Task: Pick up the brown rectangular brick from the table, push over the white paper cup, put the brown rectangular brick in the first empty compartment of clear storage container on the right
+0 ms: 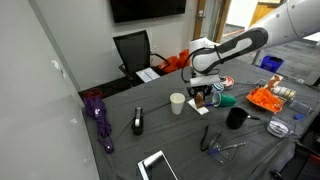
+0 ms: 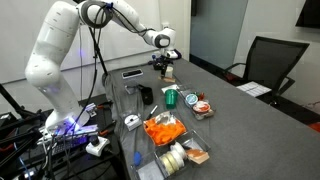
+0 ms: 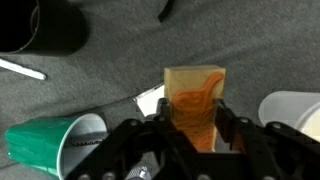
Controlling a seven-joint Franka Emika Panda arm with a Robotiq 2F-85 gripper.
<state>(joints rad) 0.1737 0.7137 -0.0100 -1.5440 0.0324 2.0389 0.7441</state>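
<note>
**Brick in grasp, cup standing, push not yet made**

Wrist view, left to right.
- Upper left: black mug (image 3: pixel 45 25), cropped by the frame edge.
- Below the mug: a thin white stick (image 3: pixel 20 68) lies on the grey tabletop (image 3: pixel 110 50).
- Lower left: green cup (image 3: pixel 50 145) on its side, mouth towards the centre.
- Centre: brown rectangular brick (image 3: pixel 196 95), tan with an orange swirl on the visible face. The fingers (image 3: pixel 228 125) are clamped on its two side faces at the near end, and the far end juts out free. A scrap of white paper (image 3: pixel 150 98) shows on the tabletop just left of the brick.
- Right edge: white paper cup (image 3: pixel 295 110), only rim and part of the wall in frame, apart from the brick.

In an exterior view the white paper cup (image 1: pixel 178 103) stands upright in the centre of the frame, just left of the held brick (image 1: pixel 201 97). They are near each other but not touching. The brick appears to be clear of the tabletop. I can make out the clear storage container.

Handling, judged:
- The brick looks stiff, light and wood-like, with smooth flat faces. It should not deform under the clamp but could slip or twist if loaded sideways.
- The present hold on opposite flat faces looks sound, and the free end can serve as the pusher.
- The cup looks empty and very light, so it should tip with a gentle touch high on its wall.
- A low contact would more likely make it slide than tip.
</note>
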